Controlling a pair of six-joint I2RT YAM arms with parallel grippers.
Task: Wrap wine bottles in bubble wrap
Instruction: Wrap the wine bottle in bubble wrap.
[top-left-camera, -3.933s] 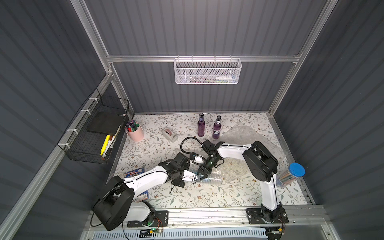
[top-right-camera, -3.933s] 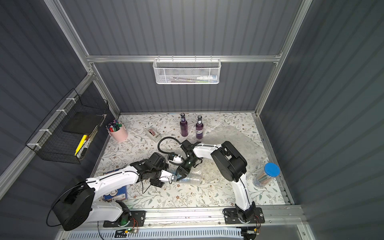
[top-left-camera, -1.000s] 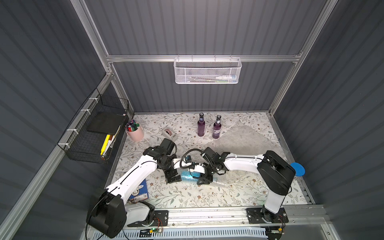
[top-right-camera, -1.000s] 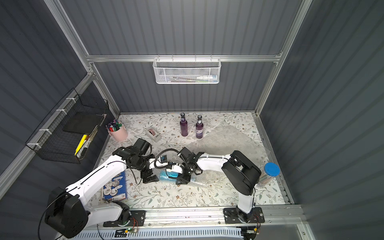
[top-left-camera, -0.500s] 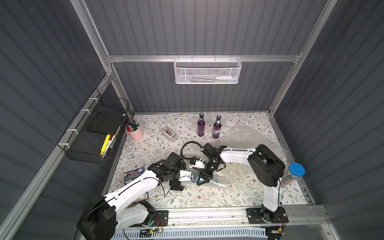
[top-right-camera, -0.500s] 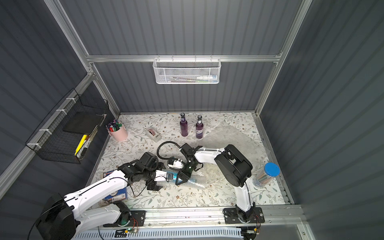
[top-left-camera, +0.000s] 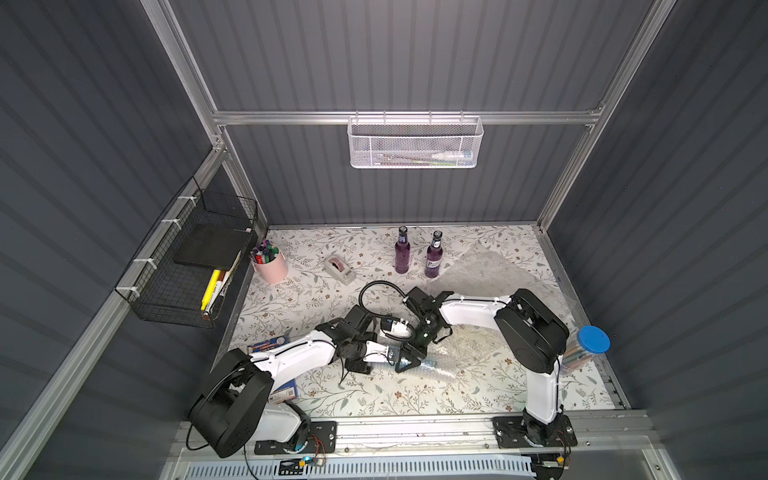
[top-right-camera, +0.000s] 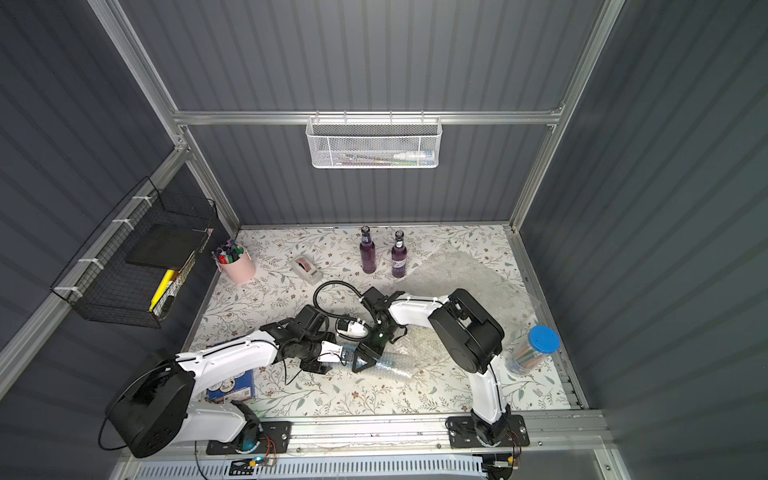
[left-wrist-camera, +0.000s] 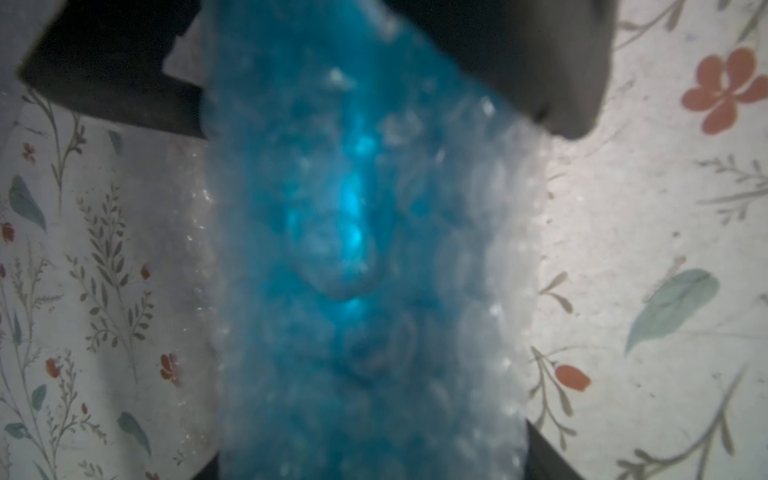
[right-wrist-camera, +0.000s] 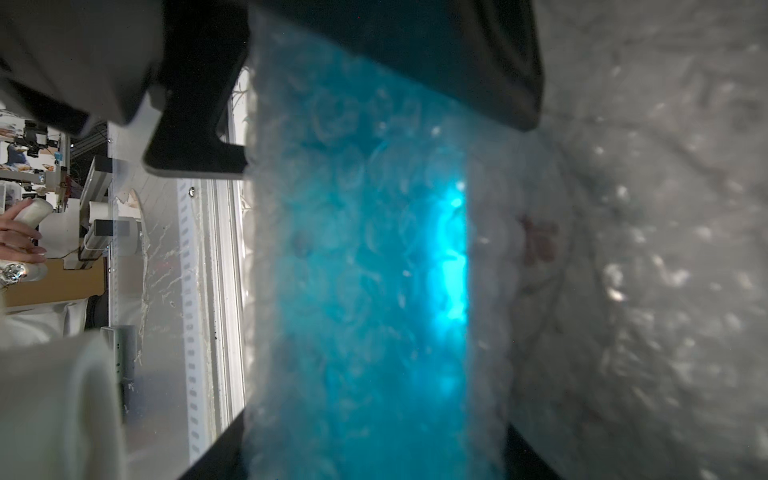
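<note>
The bright blue wine bottle lies on its side near the table's middle front, rolled in bubble wrap. My left gripper reaches it from the left, and in the left wrist view the left gripper has both jaws against the wrapped bottle. My right gripper comes down from behind; in its wrist view the right gripper also holds the wrapped bottle between its jaws. Two purple wine bottles stand upright at the back. A second bubble wrap sheet lies flat at the back right.
A pink cup of markers and a tape dispenser sit at the back left. A blue-lidded clear cylinder stands at the right edge. A small blue box lies under the left arm. Wire baskets hang on the walls.
My left arm stayed at the wrapped bottle and its jaws closed in round it. The right arm's elbow shifted while its gripper stayed on the bottle.
</note>
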